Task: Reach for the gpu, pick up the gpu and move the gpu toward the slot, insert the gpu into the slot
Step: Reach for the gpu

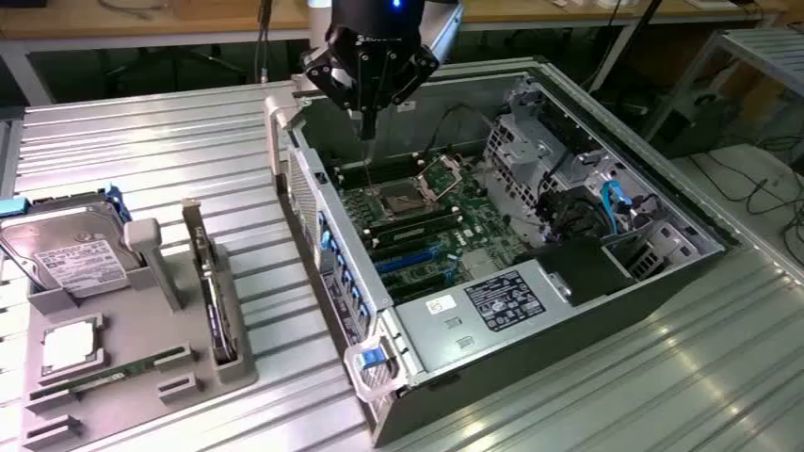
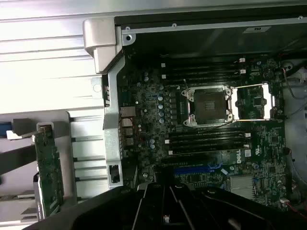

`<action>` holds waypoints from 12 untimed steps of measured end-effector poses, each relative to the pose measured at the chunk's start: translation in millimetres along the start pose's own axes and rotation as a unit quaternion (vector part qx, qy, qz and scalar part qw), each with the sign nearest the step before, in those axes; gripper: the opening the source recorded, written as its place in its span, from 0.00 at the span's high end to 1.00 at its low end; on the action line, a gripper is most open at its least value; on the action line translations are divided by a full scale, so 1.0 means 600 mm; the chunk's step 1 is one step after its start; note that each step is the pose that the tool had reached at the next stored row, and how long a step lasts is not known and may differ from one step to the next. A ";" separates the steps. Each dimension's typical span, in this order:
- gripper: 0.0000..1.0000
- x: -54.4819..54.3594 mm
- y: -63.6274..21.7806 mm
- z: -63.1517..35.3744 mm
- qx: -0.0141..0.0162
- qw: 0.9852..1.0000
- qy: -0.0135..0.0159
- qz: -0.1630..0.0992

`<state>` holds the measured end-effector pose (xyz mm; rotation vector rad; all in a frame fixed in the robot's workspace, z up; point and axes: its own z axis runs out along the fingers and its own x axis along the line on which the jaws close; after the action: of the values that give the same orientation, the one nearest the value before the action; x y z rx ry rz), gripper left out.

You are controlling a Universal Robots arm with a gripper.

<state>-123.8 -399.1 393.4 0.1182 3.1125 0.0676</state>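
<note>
The gpu (image 1: 211, 287) stands on its long edge in a grey holder (image 1: 233, 363) at the exterior view's left, its silver bracket end (image 1: 191, 212) pointing to the back. In the wrist view the gpu (image 2: 48, 170) shows as a green-faced card beside the case. The blue slot (image 1: 405, 256) lies on the green motherboard inside the open case; the slot (image 2: 194, 169) also appears just past my fingers. My gripper (image 1: 365, 127) hangs over the back end of the case, shut and holding nothing, well away from the gpu. Its dark fingers (image 2: 165, 206) point down at the board.
A silver hard drive (image 1: 73, 256), a small metal-topped square chip (image 1: 70, 344) and a green memory stick (image 1: 94, 381) sit in the same holder. The case's tall walls (image 1: 308, 202) ring the motherboard, with its open CPU socket (image 1: 409, 200) and black memory slots (image 2: 206, 141). Ribbed metal tabletop (image 1: 164, 141) surrounds everything.
</note>
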 end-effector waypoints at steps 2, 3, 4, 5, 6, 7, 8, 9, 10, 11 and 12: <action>0.89 0.013 -0.002 0.000 0.000 1.000 0.000 0.000; 0.89 0.019 -0.002 0.000 0.000 1.000 0.000 0.000; 0.89 0.022 -0.003 -0.001 0.000 1.000 0.000 0.000; 0.89 0.026 -0.003 -0.001 0.000 1.000 0.000 0.000; 0.89 0.029 -0.003 -0.001 0.000 1.000 0.000 0.000; 0.89 0.031 -0.004 -0.001 0.000 1.000 0.000 0.000; 0.89 0.033 -0.004 -0.001 0.000 1.000 0.000 0.000; 0.89 0.035 -0.004 -0.001 0.000 1.000 0.000 -0.001; 0.89 0.038 -0.005 -0.001 0.000 1.000 0.000 -0.001; 0.89 0.040 -0.005 -0.001 0.000 1.000 0.000 -0.001; 0.89 0.042 -0.005 -0.001 0.000 1.000 0.000 -0.001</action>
<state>-149.2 -400.3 393.3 0.1160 3.1125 0.0678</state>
